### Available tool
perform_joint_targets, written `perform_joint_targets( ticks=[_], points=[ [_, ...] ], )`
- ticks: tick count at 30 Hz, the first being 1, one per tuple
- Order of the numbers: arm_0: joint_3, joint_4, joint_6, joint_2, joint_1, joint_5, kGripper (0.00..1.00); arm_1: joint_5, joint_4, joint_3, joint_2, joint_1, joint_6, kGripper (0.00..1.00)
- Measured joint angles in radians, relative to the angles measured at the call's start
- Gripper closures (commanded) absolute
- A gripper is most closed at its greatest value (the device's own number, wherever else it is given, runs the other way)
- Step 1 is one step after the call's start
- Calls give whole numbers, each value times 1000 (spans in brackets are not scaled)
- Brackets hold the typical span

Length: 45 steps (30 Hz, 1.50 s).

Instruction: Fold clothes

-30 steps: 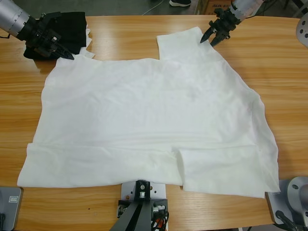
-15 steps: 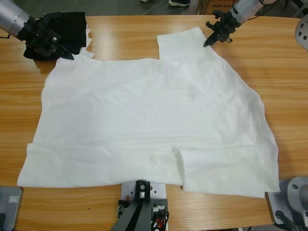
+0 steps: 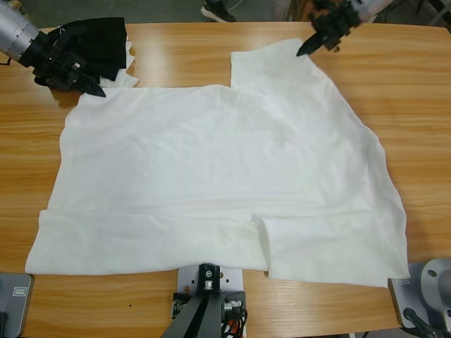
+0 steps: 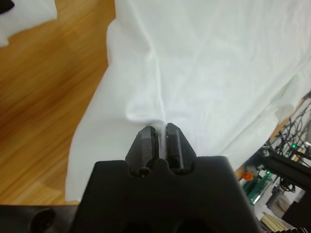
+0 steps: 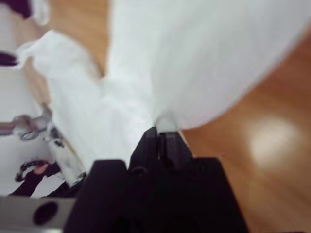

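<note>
The clothes are one large white T-shirt [image 3: 225, 169], spread wrinkled over most of the table with its near edge folded up in a band. My left gripper [image 3: 96, 90] sits at the shirt's far-left corner. In the left wrist view [image 4: 160, 128] it is shut on a pinch of the white fabric [image 4: 218, 63]. My right gripper [image 3: 303, 51] is at the tip of the far sleeve. In the right wrist view [image 5: 163, 131] it is shut on the white cloth [image 5: 204, 58], which hangs lifted from it.
A small folded black garment [image 3: 99, 42] lies at the far-left corner behind my left arm, with a scrap of white cloth [image 3: 128, 79] beside it. Bare wooden table [image 3: 412, 91] shows right of the shirt. A person's shoe [image 3: 218, 10] shows beyond the far edge.
The right gripper drew the sleeve tip up toward the far edge. The left gripper shifted slightly toward the near side with the shirt corner.
</note>
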Motion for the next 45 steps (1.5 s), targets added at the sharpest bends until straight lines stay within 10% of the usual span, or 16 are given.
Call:
perform_joint_targets(
  ticks=[19,45],
  points=[
    [194,65,18,-91,24,-51,1000,94,-294,1012,-480,-4,-50,1000],
    [323,215,-51,-293,62,48,1000,-154,-226,1325,-772,-121,41,1000]
  ],
)
